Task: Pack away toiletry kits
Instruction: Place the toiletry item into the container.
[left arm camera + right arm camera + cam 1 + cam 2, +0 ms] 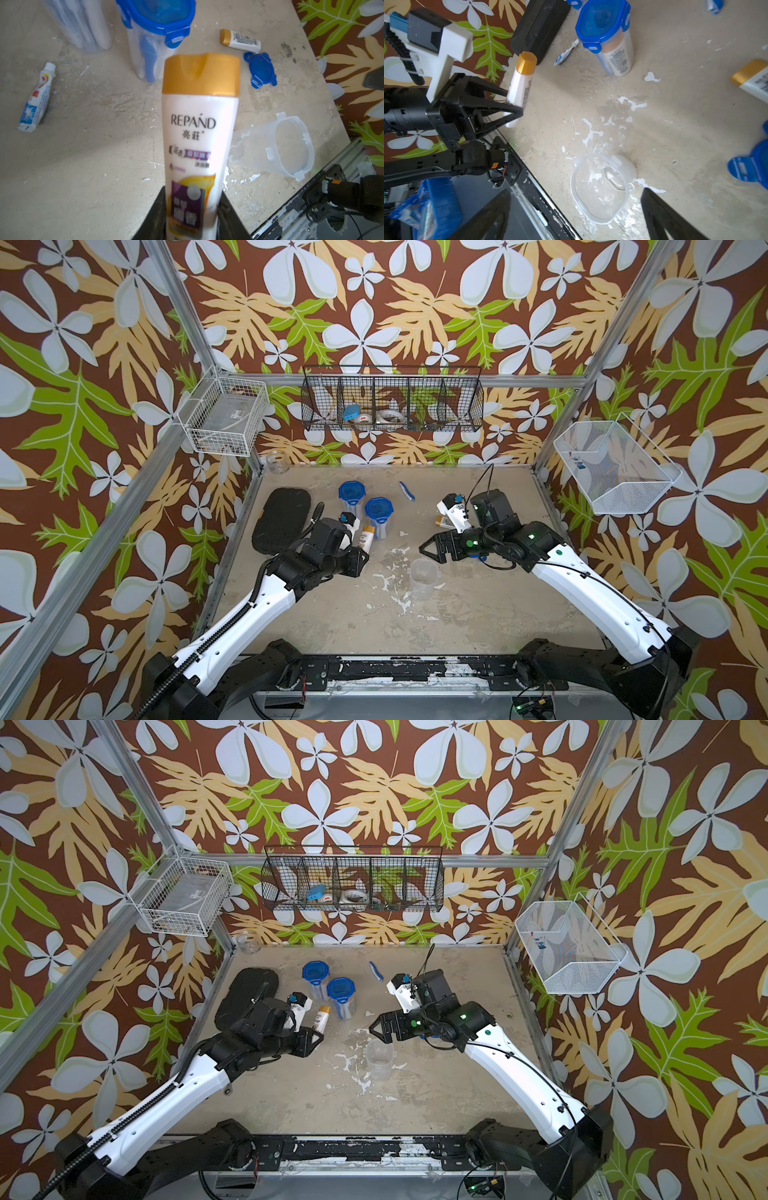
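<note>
Your left gripper (192, 199) clenched a smooth white gold-capped bottle (199, 116); your right gripper (430, 548) gaped empty, a clear plastic cup (423, 578) at its 6 o'clock.

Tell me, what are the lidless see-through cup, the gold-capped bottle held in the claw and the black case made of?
Lidless cup: likely clear, faintly frosted plastic; the tabletop shows through it and moulded clip ridges ring its rim. Bottle: seemingly glossy white plastic with a printed label, its cap satin gold. Black case: matt and textured; rubber, fabric or hard plastic, I cannot tell.
</note>
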`<state>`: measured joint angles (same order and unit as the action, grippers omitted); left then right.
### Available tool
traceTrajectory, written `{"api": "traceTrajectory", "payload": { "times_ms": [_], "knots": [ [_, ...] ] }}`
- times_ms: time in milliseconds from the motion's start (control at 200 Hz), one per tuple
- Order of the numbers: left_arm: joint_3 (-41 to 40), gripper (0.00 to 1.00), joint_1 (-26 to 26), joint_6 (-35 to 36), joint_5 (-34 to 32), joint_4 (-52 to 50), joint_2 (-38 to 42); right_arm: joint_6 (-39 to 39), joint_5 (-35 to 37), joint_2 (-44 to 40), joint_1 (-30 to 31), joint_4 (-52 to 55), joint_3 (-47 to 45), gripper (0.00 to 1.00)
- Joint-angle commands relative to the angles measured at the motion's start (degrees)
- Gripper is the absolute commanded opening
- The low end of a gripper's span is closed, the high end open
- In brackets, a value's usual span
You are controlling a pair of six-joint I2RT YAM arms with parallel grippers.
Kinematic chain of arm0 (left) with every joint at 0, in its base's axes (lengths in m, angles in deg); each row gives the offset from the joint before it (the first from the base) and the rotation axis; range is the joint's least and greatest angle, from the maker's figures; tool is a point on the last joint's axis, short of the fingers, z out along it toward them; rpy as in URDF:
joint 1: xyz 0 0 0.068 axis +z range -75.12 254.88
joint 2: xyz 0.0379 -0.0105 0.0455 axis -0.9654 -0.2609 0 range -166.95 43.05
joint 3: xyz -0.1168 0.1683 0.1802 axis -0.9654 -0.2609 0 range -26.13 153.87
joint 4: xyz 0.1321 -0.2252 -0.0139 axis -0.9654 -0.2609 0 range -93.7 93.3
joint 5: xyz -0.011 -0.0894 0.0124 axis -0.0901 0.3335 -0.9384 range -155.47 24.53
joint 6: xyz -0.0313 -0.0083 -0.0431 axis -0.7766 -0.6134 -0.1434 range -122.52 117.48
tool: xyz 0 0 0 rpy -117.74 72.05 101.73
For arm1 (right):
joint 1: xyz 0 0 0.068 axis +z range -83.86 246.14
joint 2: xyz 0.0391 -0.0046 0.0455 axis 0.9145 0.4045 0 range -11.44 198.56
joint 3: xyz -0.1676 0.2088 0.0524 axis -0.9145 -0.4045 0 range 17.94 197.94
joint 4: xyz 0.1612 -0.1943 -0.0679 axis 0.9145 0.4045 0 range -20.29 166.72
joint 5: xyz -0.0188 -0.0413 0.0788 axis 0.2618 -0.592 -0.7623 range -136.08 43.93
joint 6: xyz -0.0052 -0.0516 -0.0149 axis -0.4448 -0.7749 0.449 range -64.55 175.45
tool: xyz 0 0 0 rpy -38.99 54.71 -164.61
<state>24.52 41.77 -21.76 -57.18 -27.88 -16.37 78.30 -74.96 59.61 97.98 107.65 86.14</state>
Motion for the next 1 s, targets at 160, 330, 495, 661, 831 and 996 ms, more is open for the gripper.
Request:
{"api": "traceTrajectory", "payload": {
  "times_ms": [160, 330, 495, 661, 831, 996],
  "knots": [
    [3.19, 0.12, -7.42, 2.11, 1.44, 5.72, -1.19, 4.49, -8.92, 4.09, 0.51, -8.34, 0.41, 0.98],
    [5.06, 0.13, -12.22, 2.34, -0.70, 6.22, -3.39, 6.63, -10.20, 8.05, 1.72, -10.83, 1.93, 0.98],
    [6.21, 0.13, -16.30, 2.58, -3.11, 6.26, -5.25, 8.34, -11.88, 9.70, 2.07, -13.04, 2.02, 0.97],
    [6.97, 0.13, -18.43, 2.24, -5.33, 6.60, -6.44, 8.12, -12.49, 10.78, 2.27, -12.17, 1.80, 0.87],
    [7.86, 0.12, -19.19, 2.21, -8.40, 6.44, -7.84, 8.71, -13.76, 10.28, 2.35, -12.47, 1.01, 0.64],
    [8.97, 0.12, -19.72, 2.66, -9.50, 6.75, -9.02, 9.31, -13.60, 9.05, 2.35, -12.86, -0.15, 0.46]
  ]
}}
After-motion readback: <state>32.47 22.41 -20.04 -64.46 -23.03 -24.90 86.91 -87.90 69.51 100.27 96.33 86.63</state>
